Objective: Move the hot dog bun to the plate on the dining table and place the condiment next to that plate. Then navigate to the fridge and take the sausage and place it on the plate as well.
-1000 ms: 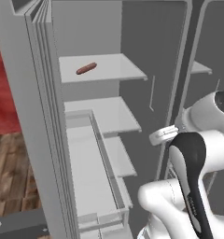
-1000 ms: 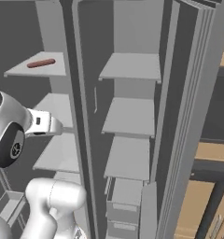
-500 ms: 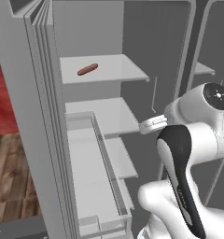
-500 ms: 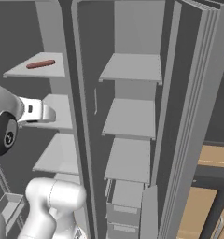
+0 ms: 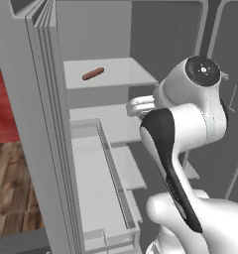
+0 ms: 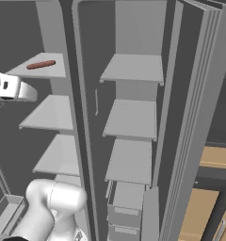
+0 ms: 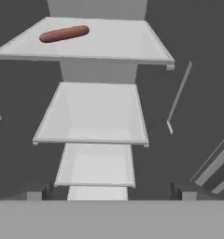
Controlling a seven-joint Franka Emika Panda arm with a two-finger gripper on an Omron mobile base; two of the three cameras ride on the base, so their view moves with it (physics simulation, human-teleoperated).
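Observation:
The sausage (image 5: 93, 74) (image 6: 41, 64) (image 7: 64, 33) is reddish-brown and lies on the top left shelf (image 7: 114, 44) of the open fridge (image 5: 41, 124). My gripper (image 7: 111, 191) is open with nothing between its fingertips (image 7: 39, 191). It faces the left shelves from lower down and some way out, and the sausage is above it and to the left. In the base views my white hand (image 5: 141, 105) (image 6: 13, 89) hovers at about the second shelf's height. The hot dog bun, plate, condiment and dining table are out of view.
Bare grey shelves (image 7: 93, 114) step down below the sausage's shelf. A door bin (image 5: 98, 188) juts out at the left. A centre divider (image 6: 75, 117) splits off the right shelves (image 6: 131, 117). Wood floor (image 5: 7, 188) and wooden cabinets (image 6: 213, 188) flank the fridge.
My arm has lifted, and the hand has moved up and towards the left shelves, nearer the sausage's level. The jaws stayed open. The sausage has not moved.

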